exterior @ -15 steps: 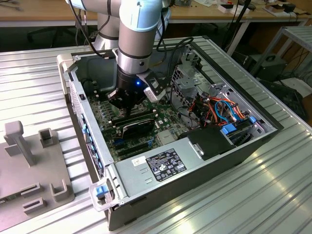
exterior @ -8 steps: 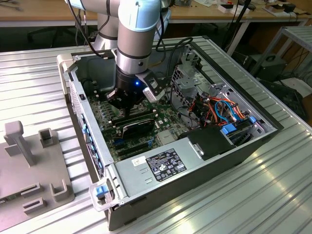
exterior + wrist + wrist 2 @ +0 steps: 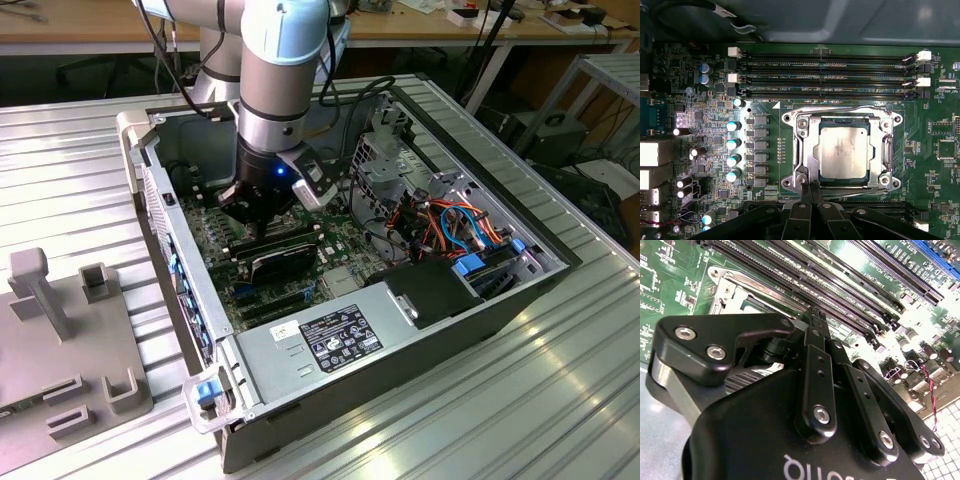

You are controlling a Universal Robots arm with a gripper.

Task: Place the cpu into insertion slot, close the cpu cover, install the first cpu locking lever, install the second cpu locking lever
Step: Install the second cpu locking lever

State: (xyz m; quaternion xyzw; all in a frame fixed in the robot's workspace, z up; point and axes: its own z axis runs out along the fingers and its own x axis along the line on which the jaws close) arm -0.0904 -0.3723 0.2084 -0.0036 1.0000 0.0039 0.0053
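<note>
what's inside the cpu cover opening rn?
Through the cpu cover opening, the first wrist view shows the cpu lying flat in the insertion slot. Socket contacts beneath it are covered. The tool is shut by the frame's edge.

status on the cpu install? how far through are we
Done: the silver-grey square cpu sits in the metal-rimmed insertion slot, and the thin silvery cpu cover lies closed around it. In hand: the black gripper, fingers together, touches the socket's edge at a wire lever. Whether either lever is fully latched cannot be told.
</note>
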